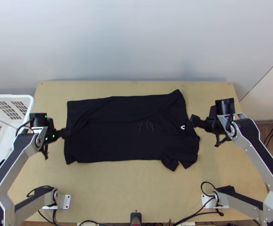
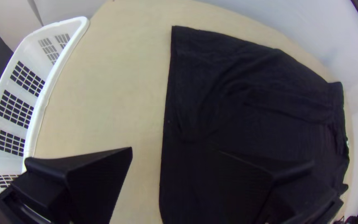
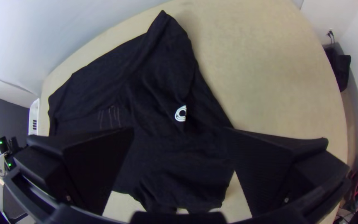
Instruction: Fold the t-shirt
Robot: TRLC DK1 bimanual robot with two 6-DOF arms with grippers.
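Note:
The black t-shirt [image 1: 117,132] lies spread sideways on the table, its hem at the left and its collar and sleeves at the right, with wrinkles along the upper part. My left gripper [image 1: 65,133] is over the shirt's left edge. In the left wrist view, the left gripper [image 2: 175,151] stands open, one finger above bare wood and the other above the shirt [image 2: 228,103]. My right gripper [image 1: 192,119] is at the collar end. In the right wrist view, the right gripper [image 3: 183,130] is open above the shirt [image 3: 154,95], near a small white print.
A white plastic basket [image 1: 31,103] stands at the table's left edge. Bare wood [image 1: 136,192] stretches between the shirt and the arm bases. Cables lie by the right base, and a wall rises behind the table.

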